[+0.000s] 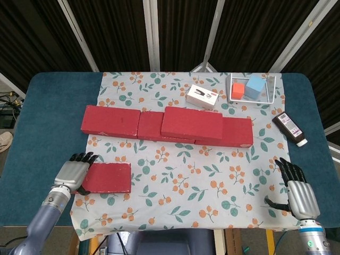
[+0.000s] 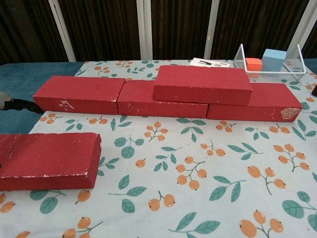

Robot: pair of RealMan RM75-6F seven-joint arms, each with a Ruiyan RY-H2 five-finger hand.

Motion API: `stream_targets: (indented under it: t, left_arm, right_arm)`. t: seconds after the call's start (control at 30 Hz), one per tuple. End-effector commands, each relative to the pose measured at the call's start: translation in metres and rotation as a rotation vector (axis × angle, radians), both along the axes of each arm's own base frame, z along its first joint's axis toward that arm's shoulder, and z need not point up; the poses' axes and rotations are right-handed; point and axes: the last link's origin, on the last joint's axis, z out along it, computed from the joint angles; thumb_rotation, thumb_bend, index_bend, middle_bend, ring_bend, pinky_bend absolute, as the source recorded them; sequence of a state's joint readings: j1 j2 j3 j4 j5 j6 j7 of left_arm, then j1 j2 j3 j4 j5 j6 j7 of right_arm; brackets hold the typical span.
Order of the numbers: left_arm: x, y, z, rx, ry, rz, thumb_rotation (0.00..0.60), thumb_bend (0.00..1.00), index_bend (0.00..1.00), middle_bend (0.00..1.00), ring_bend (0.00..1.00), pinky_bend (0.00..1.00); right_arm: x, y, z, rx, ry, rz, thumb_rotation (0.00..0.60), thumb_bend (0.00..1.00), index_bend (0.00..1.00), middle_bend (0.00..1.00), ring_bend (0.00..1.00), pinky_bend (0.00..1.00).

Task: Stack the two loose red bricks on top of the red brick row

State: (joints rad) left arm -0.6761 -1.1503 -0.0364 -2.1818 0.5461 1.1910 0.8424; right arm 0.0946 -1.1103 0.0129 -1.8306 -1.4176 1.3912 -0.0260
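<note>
One loose red brick [image 1: 109,177] [image 2: 47,159] lies flat on the floral cloth at the front left. My left hand [image 1: 74,172] hovers over its left end and hides it, fingers spread and holding nothing; a dark fingertip [image 2: 20,105] shows at the chest view's left edge. The red brick row [image 1: 110,121] [image 2: 79,93] runs across the middle. A second red brick [image 1: 191,123] [image 2: 203,83] lies on top of the row, right of centre. My right hand [image 1: 297,194] rests open at the front right, far from the bricks.
Behind the row lie a white box [image 1: 202,96] and a wire basket [image 1: 271,95] holding an orange cube and a blue cube. A dark bottle [image 1: 289,128] lies at the right. The cloth's front edge [image 1: 159,234] is near the table edge.
</note>
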Motion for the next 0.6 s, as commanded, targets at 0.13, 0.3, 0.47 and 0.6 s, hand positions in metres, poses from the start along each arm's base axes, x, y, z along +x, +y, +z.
stream_targets:
  t: [0.13, 0.3, 0.47, 0.6]
  left_arm:
    - [0.000, -0.006, -0.010, -0.023, -0.009, -0.011, 0.600, 0.00, 0.00, 0.00, 0.00, 0.00]
    - [-0.002, -0.009, -0.015, -0.042, 0.000, -0.019, 0.600, 0.00, 0.00, 0.00, 0.00, 0.00]
    - [-0.006, -0.009, -0.020, -0.044, 0.015, -0.015, 0.600, 0.00, 0.00, 0.00, 0.00, 0.00]
    - [-0.009, -0.008, -0.022, -0.049, 0.010, -0.015, 0.600, 0.00, 0.00, 0.00, 0.00, 0.00]
  right_arm:
    - [-0.001, -0.001, -0.001, 0.003, 0.003, -0.005, 0.600, 0.08, 0.00, 0.00, 0.00, 0.00]
    - [-0.001, -0.002, 0.000, -0.003, 0.001, -0.007, 0.600, 0.08, 0.00, 0.00, 0.00, 0.00]
    - [-0.001, -0.002, 0.000, 0.000, -0.003, -0.004, 0.600, 0.08, 0.00, 0.00, 0.00, 0.00]
    - [-0.003, -0.004, 0.000, 0.005, -0.007, -0.010, 0.600, 0.08, 0.00, 0.00, 0.00, 0.00]
